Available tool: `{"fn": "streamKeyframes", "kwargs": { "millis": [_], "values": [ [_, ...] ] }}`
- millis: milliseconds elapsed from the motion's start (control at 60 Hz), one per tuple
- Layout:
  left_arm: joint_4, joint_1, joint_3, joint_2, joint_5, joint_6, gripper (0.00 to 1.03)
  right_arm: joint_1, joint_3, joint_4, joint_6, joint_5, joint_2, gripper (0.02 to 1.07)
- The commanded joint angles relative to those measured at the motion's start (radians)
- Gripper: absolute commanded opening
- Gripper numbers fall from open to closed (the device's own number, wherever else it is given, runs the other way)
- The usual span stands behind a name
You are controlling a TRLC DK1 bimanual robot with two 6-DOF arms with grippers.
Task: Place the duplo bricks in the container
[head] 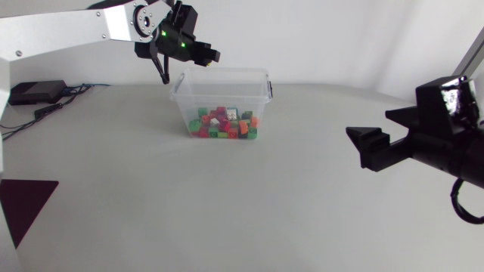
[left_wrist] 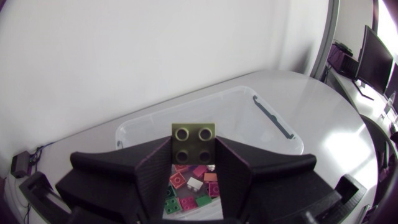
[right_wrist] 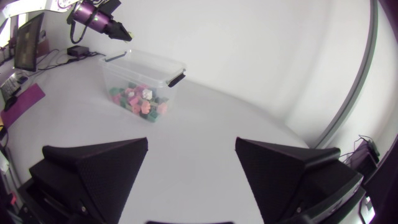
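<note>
Above clear plastic container [head: 184, 102], left pincer [left_wrist: 194, 151] clamping studded olive brick [left_wrist: 193, 138]

Left wrist view: gripped sides of olive-green square duplo brick [left_wrist: 193, 142] hidden by black wedge fingers of left gripper [left_wrist: 193, 154]; near wall of clear plastic container [left_wrist: 236, 115] behind same fingers. Head view: mixed-colour brick heap [head: 223, 123] too small to count (colours merge); right arm [head: 446, 128] cut by edge.

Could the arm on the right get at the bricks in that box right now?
Probably yes. The box is open on top, and nothing stands on the table between it and the open right gripper. The left gripper, holding a brick above the box, might crowd it.
</note>
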Motion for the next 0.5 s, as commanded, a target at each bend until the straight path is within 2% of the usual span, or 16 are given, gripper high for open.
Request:
{"fn": "streamKeyframes", "kwargs": {
  "millis": [0,217,283,333,350,400,483],
  "values": [
    [0.027,0.000,0.046,0.049,-0.015,-0.032,0.23,-0.018,-0.038,-0.024,-0.028,0.004,-0.045,1.03],
    [0.076,-0.004,0.112,0.119,-0.058,-0.051,0.25,-0.065,-0.083,-0.069,-0.064,0.003,-0.159,1.03],
    [0.076,-0.004,0.135,0.147,-0.069,-0.052,0.38,-0.077,-0.104,-0.073,-0.073,0.001,-0.201,1.03],
    [0.076,-0.006,0.152,0.170,-0.083,-0.052,0.59,-0.084,-0.120,-0.073,-0.077,0.001,-0.231,1.03],
    [0.076,-0.006,0.153,0.170,-0.086,-0.052,0.61,-0.087,-0.124,-0.075,-0.077,0.001,-0.240,1.03],
    [0.076,-0.006,0.156,0.179,-0.092,-0.055,0.82,-0.093,-0.133,-0.078,-0.077,0.001,-0.261,1.03],
    [0.076,-0.003,0.144,0.174,-0.093,-0.057,0.99,-0.102,-0.144,-0.079,-0.077,0.001,-0.290,1.03]
  ]
}}
